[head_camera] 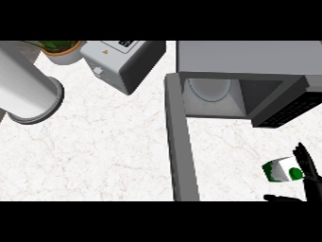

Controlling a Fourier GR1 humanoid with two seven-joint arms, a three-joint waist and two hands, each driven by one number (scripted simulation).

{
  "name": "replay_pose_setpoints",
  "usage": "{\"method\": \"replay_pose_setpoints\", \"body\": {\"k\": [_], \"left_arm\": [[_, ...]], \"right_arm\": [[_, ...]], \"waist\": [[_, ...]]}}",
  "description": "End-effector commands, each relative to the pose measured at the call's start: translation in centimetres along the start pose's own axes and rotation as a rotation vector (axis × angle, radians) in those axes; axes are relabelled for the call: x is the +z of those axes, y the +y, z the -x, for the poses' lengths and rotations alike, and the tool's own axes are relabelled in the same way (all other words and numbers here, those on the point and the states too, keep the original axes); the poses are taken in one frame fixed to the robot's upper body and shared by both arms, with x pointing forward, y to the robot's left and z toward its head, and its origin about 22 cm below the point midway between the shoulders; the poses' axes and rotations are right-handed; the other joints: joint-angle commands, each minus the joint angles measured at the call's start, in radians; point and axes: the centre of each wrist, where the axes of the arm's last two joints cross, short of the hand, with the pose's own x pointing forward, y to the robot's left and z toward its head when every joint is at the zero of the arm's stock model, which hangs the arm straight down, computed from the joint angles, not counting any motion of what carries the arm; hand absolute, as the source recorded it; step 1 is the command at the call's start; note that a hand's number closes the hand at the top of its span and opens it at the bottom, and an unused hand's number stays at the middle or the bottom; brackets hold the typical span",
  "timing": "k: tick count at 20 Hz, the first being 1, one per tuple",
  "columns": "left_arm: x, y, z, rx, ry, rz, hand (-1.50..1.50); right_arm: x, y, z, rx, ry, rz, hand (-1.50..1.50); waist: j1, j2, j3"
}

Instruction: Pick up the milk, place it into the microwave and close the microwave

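The milk (282,170), a small white and green carton, stands on the marble counter in front of the microwave's right side. My right hand (315,182) shows at the lower right, just right of the carton, with its fingers straight and pointing away from me and its thumb stretched out to the left below the carton. The hand looks open, close beside the milk. The microwave (254,59) stands at the back right with its door (179,142) swung wide open toward me. Its cavity with a round glass plate (208,90) is visible. My left hand is out of view.
A toaster (125,61) stands at the back centre, with a potted plant (60,49) to its left. A tall white cylinder (20,90) stands at the far left. The open door runs as a long grey wall down the counter's middle.
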Motion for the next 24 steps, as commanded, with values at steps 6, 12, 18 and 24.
{"method": "replay_pose_setpoints", "body": {"k": [6,12,18,24], "left_arm": [[0.4,-0.9,-2.7,0.065,-0.115,0.052,-1.5],[0.5,-1.0,-2.2,0.101,-0.117,0.047,-1.5],[0.9,-0.5,-2.5,0.074,-0.123,0.063,-1.5],[0.6,-0.4,-1.6,0.104,-0.112,0.049,-1.5]], "right_arm": [[-2.0,1.4,0.8,-0.121,-0.046,-0.023,1.5],[-2.6,2.2,0.9,-0.143,-0.064,-0.092,1.5],[-3.5,2.1,0.6,-0.193,-0.126,-0.09,1.5],[-6.9,10.3,-0.8,-0.231,-0.168,-0.161,1.5]], "waist": [[0.0,0.003,0.001],[-0.005,0.003,0.001],[-0.001,0.003,0.002],[-0.003,0.003,-0.001]]}}
